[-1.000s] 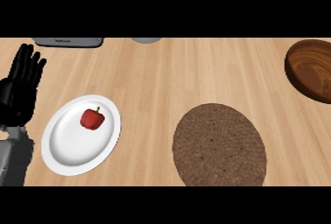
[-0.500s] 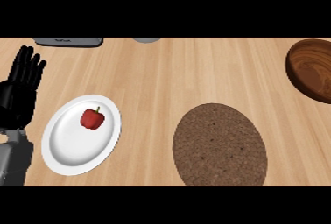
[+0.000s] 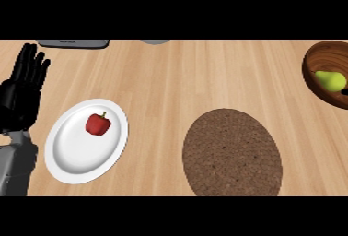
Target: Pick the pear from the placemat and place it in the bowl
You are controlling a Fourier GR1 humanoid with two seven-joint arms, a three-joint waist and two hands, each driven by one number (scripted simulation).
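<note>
A light wooden counter point(image 3: 204, 73) is carrying one brown oval placemat point(image 3: 232, 153), one white plate point(image 3: 87, 140) with one red pepper point(image 3: 98, 124), and one wooden bowl point(image 3: 326, 73) at its right edge. One yellow-green pear point(image 3: 331, 80) is lying inside the bowl. The left hand point(image 3: 20, 94) is resting at the left edge, fingers straight and apart, holding nothing

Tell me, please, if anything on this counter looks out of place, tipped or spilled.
Nothing stands out. The pear sits in the wooden bowl, the red pepper on the white plate, and the brown placemat lies flat.
</note>
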